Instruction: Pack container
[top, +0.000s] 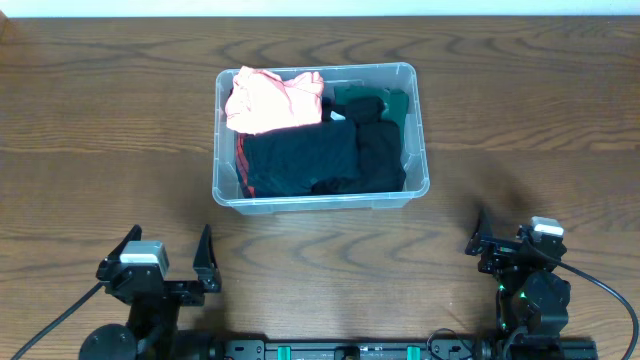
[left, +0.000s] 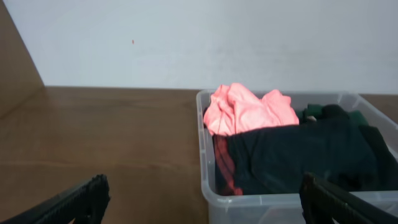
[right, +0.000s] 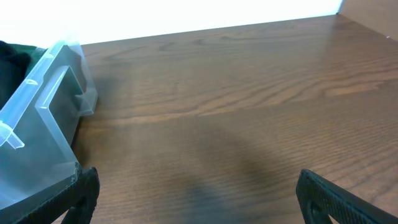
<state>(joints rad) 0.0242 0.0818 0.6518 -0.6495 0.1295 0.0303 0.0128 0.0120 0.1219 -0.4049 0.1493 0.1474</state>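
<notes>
Container (top: 320, 202) — packed with clothes (top: 300, 160) | left jaws wide apart | right jaws wide apart

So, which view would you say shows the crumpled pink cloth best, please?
Overhead: the crumpled pink cloth shows whole, in the far left corner of the clear plastic bin. Left wrist sees it side-on; right wrist misses it.
</notes>
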